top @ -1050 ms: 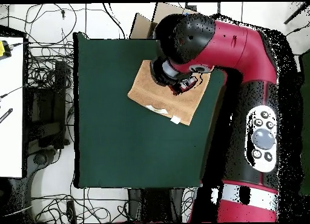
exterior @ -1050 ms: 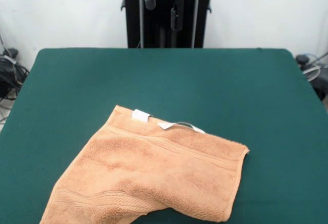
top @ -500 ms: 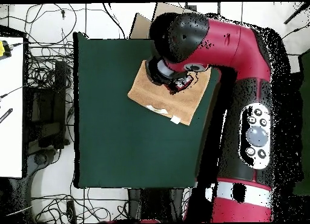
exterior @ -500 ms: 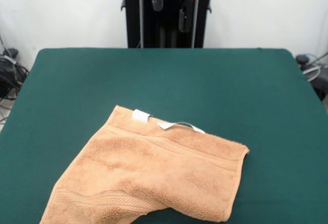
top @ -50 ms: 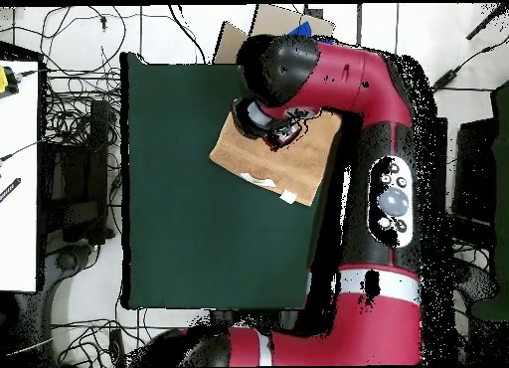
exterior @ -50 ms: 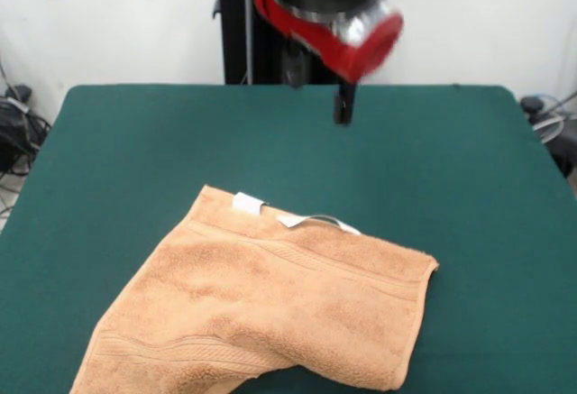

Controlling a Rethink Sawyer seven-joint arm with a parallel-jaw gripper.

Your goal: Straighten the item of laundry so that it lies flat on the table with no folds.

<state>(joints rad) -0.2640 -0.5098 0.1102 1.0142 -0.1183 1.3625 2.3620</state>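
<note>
A: Where does the small rectangular orange-tan terry towel (exterior @ -50 ms: 270,308) lie?

B: On the large dark green felt-topped table (exterior @ -50 ms: 135,151), at the near side in the front view and a little left of the middle. It sits skewed to the table's edges, and its lower left part runs off the bottom of that view.

A: Is it flat?

B: Not fully. Along the near edge the cloth curls under in a rounded fold, and a soft ridge runs across the lower part. A woven band shows near the far edge and another near the lower left end.

A: And the tags?

B: Two small white tags (exterior @ -50 ms: 248,202) sit on the far edge, one close to the far left corner and a longer one just right of it.

A: Where is the claw?

B: The red and black gripper (exterior @ -50 ms: 317,87) hangs above the near half of the table, well above the towel in the front view. Two dark fingers (exterior @ -50 ms: 343,104) point down, set apart from each other, with nothing between them.

A: What does the overhead view add?

B: The red arm (top @ -50 ms: 383,185) reaches along the table's right side there, and its wrist covers part of the towel (top @ -50 ms: 288,170).
</note>
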